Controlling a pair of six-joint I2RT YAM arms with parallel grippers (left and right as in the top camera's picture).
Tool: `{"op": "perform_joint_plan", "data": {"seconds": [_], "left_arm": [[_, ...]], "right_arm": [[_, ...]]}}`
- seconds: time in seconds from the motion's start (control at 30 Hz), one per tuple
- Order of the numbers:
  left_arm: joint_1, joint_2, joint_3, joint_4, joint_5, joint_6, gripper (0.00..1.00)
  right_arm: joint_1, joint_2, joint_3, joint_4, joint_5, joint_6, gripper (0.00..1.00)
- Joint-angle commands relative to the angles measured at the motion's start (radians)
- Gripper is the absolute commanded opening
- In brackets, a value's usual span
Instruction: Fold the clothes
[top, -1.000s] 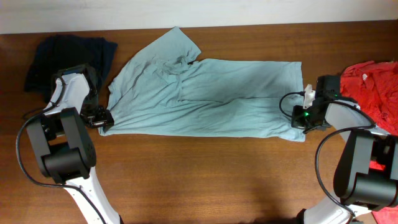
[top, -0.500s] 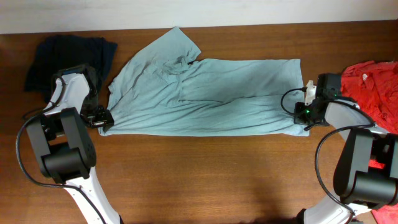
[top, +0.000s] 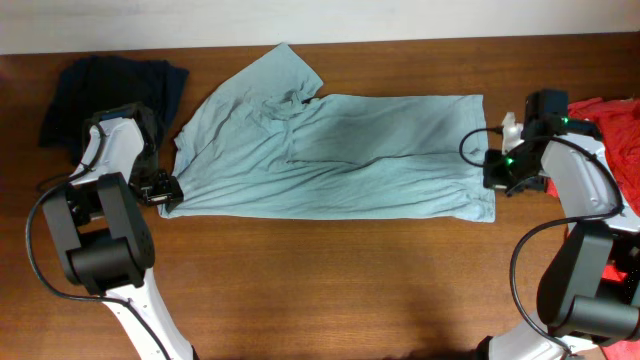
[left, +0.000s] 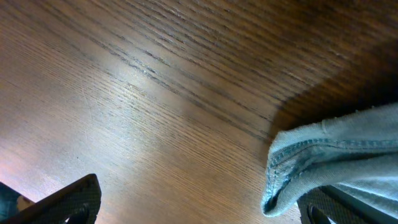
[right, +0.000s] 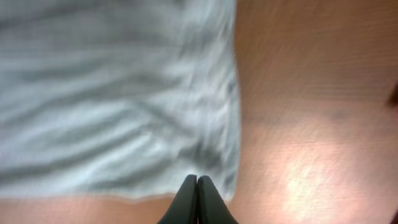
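Across the middle of the wooden table (top: 330, 280) the pale grey-teal T-shirt (top: 340, 150) lies spread flat, its long axis running left to right, one sleeve poking toward the far edge. The left gripper (top: 168, 192) sits low at the shirt's near-left corner, jaws spread wide and holding nothing. In its wrist view a hemmed corner (left: 292, 162) lies just beside one finger, and the rest of the gap is bare wood. The right gripper (top: 492, 172) hangs over the right hem with jaws clenched tight; its blurred wrist view does not show whether any cloth is pinched. Each arm thus has one end of the shirt, with the cloth lying inward from both. A dark navy garment (top: 110, 85) is heaped at the far left and a red shirt (top: 610, 130) at the right edge
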Motion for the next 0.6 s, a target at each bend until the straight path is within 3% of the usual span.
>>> {"op": "perform_joint_plan", "data": {"seconds": [0.0,0.2,0.37,0.57], "left_arm": [[0.004,0.018,-0.010,0.003,-0.021,-0.003,0.99],[0.004,0.018,-0.010,0.003,-0.021,-0.003,0.99],[0.004,0.018,-0.010,0.003,-0.021,-0.003,0.99],[0.004,0.018,-0.010,0.003,-0.021,-0.003,0.99]], "right_arm": [[0.001,-0.014,-0.032,-0.013,-0.050,0.005,0.04],[0.000,-0.011,-0.197,0.138,-0.040,0.005,0.08],[-0.001,-0.011,-0.295,0.287,0.149,0.011,0.09],[-0.032,-0.011,-0.320,0.326,0.225,0.046,0.09]]}}
